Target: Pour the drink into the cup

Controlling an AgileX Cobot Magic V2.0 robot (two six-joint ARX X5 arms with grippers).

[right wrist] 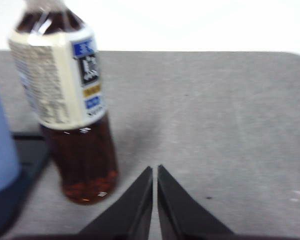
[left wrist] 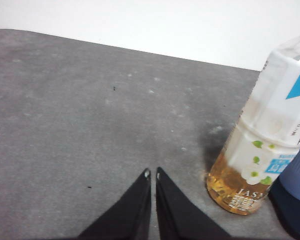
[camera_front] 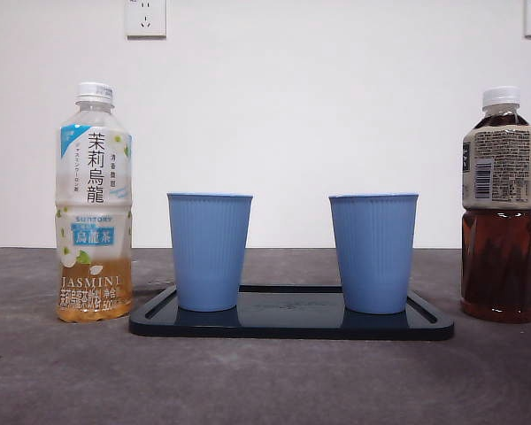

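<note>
Two blue ribbed cups stand upright on a dark tray (camera_front: 292,329) at the table's middle: the left cup (camera_front: 209,251) at about 9 o'clock of the tray's centre, the right cup (camera_front: 373,253) at about 3 o'clock, with a clear gap between them. You will find the drinks off the tray, one on each flank. At 9 o'clock from the left cup stands the jasmine tea bottle (camera_front: 94,204), upright and capped, its pale amber liquid filling only the lowest part (the label carries the word JASMINE). At 3 o'clock from the right cup stands the dark tea bottle (camera_front: 501,205), also upright and capped, brown liquid reaching up behind its label.

Note the left gripper (left wrist: 151,173): its jaws are pressed nearly together and grasp nothing, poised above the grey table (camera_front: 265,381), with the jasmine bottle near it but apart. The right gripper (right wrist: 155,170) is likewise closed to a thin slit and empty, just beside the dark tea bottle without touching. Two wall sockets (camera_front: 145,17) sit high on the white wall.
</note>
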